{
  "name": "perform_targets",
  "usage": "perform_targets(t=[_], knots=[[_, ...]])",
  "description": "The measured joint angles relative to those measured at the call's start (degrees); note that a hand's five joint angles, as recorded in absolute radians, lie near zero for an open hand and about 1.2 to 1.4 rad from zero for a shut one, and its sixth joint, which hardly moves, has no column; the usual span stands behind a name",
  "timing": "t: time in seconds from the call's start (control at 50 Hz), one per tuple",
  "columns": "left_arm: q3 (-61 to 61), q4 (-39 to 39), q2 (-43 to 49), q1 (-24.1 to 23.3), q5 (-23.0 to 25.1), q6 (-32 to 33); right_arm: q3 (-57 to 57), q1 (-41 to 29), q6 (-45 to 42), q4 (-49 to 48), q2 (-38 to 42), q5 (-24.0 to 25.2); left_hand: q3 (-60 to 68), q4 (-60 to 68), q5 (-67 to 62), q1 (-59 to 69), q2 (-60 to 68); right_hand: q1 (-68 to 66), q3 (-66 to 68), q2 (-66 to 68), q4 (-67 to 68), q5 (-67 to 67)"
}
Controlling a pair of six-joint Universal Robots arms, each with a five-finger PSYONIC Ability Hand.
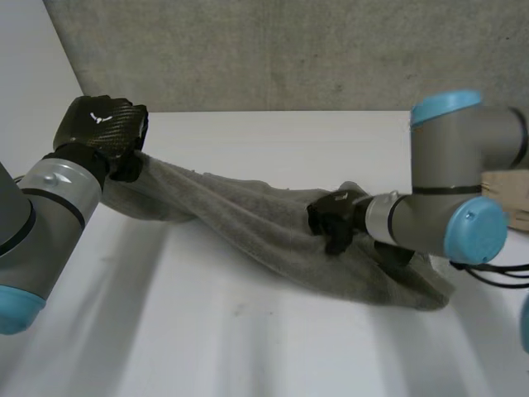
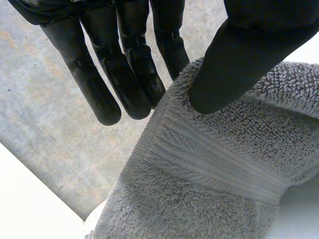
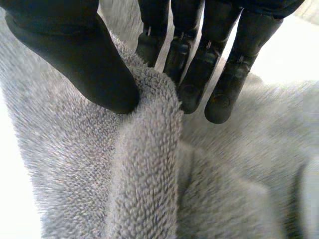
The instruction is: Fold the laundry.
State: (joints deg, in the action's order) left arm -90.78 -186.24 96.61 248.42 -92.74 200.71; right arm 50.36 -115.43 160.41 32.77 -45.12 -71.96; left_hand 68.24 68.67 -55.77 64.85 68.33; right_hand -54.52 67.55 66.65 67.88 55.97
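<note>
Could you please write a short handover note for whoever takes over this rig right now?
Left hand: pinching one end of the grey towel, raised at the far left of the white table.
Right hand: pinching a ridge of the towel nearer its other end, low over the table.
Done: both hands have hold of the towel, which is bunched in a strip between them.
Left: no neat fold yet; spread it, then fold.

White tabletop [image 1: 248, 347]; grey speckled wall [image 1: 289, 50] rising behind its far edge; pale tan object [image 1: 512, 203] at the tabletop's right side, partly hidden.
</note>
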Motion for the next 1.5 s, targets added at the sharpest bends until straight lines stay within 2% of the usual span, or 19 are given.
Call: perform_targets(t=[0.16, 0.28, 0.4, 0.58, 0.62, 0.68, 0.76, 0.82, 0.9, 0.94, 0.96, 1.02, 1.1, 1.12, 1.16, 1.26, 1.34, 1.5], knots=[[-0.13, 0.21, -1.05, 0.41, 0.01, 0.03, 3.97, 0.25, -0.43, 0.51, -13.53, -0.02, 0.0, 0.0, 0.0, -0.06, 0.0, -0.76, 0.0, 0.0, 0.12, 0.0], [-0.55, 0.6, -1.48, -0.01, 0.14, 0.17, 6.11, 0.48, -2.29, 2.77, -18.95, -0.65, 0.0, 0.0, 0.0, -0.06, 0.0, -0.76, 0.0, 0.0, 0.14, 0.0], [-1.56, 2.03, -0.43, -0.09, 0.49, 0.87, 9.8, 0.66, -10.49, 8.08, -23.05, -3.71, 0.0, 0.0, 0.0, 0.0, 0.0, -0.76, 0.0, 0.0, 0.14, 0.0], [1.55, 3.24, 8.88, 0.34, 0.97, 3.76, 8.84, -0.25, -17.09, 3.91, -17.05, -10.04, 0.0, 0.01, 0.0, -0.06, 0.0, -0.76, 0.0, 0.0, 0.15, 0.0], [7.2, 2.86, 14.35, 0.4, 0.99, 6.12, 3.21, -0.69, -17.65, -0.23, -11.75, -12.57, 0.07, 0.01, 0.0, -0.06, 0.0, -0.76, 0.0, 0.0, 0.15, 0.0], [12.04, 2.03, 17.2, 0.48, 0.94, 7.68, -2.23, -0.92, -17.61, -2.89, -8.55, -13.77, 0.07, 0.01, 0.0, -0.06, 0.0, -0.76, 0.0, 0.0, 0.15, 0.0], [24.85, -3.04, 21.52, 0.67, 0.74, 10.46, -16.32, -1.65, -17.04, -10.18, -3.55, -15.16, 0.09, 0.02, 0.0, 0.0, 0.09, -0.76, 0.0, 0.0, 0.15, 0.0], [32.79, -10.69, 22.44, 0.68, 0.62, 11.22, -24.67, -2.65, -16.71, -18.27, -2.5, -15.48, 0.09, 0.02, 0.0, -0.06, 0.1, -0.76, 0.0, 0.0, 0.15, 0.0], [36.84, -19.49, 21.85, 0.5, 0.43, 11.33, -27.86, -3.59, -16.59, -27.04, -3.54, -16.03, 0.1, 0.02, 0.0, -0.06, 0.1, -0.95, 0.0, 0.0, 0.15, 0.0], [37.16, -21.17, 21.55, 0.46, 0.38, 11.31, -27.86, -3.74, -16.58, -28.62, -3.92, -16.17, 0.09, 0.02, 0.0, 0.0, 0.1, -1.02, 0.0, 0.0, 0.15, 0.0], [36.5, -24.88, 20.14, 0.4, 0.3, 11.2, -25.53, -4.1, -16.58, -33.51, -6.08, -16.65, 0.09, 0.02, 0.0, -0.06, 0.1, -1.02, 0.0, 0.0, 0.15, 0.0], [32.54, -27.21, 17.54, 0.43, 0.28, 11.04, -18.73, -4.17, -16.66, -37.14, -9.75, -17.02, 0.09, 0.02, 0.0, -0.06, 0.1, -1.02, 0.0, 0.0, 0.15, 0.0], [23.82, -27.32, 14.49, 0.56, 0.3, 10.97, -6.92, -3.92, -16.83, -38.61, -14.41, -17.13, 0.09, 0.03, 0.0, -0.06, 0.1, -1.02, 0.0, 0.0, 0.15, 0.0], [23.82, -27.32, 14.49, 0.56, 0.3, 10.97, -6.92, -3.92, -16.83, -38.61, -14.41, -17.13, 0.09, 0.03, 0.0, -0.06, 0.1, -1.02, 0.0, 0.0, 0.15, 0.0], [16.63, -26.68, 12.94, 0.68, 0.36, 10.98, 1.49, -3.81, -17.01, -38.06, -16.65, -17.21, 0.09, 0.03, 0.0, -0.06, 0.1, -1.02, 0.0, 0.0, 0.15, 0.0], [2.72, -24.93, 11.32, 1.1, 0.49, 11.18, 16.52, -4.02, -17.43, -33.71, -18.74, -17.26, 0.1, 0.04, 0.0, -0.06, 0.11, -1.02, 0.0, 0.0, 0.15, 0.0], [-7.77, -22.66, 10.81, 1.14, 0.52, 11.45, 27.8, -4.62, -17.69, -26.52, -19.32, -17.24, 0.1, 0.04, 0.0, -0.06, 0.11, -1.02, 0.0, 0.0, 0.15, 0.0], [-16.87, -18.76, 8.95, 1.05, 0.47, 11.51, 37.28, -6.44, -16.91, -16.37, -19.37, -16.98, 0.1, 0.02, 0.0, -0.06, 0.11, -1.02, 0.0, 0.0, 0.15, 0.0]])
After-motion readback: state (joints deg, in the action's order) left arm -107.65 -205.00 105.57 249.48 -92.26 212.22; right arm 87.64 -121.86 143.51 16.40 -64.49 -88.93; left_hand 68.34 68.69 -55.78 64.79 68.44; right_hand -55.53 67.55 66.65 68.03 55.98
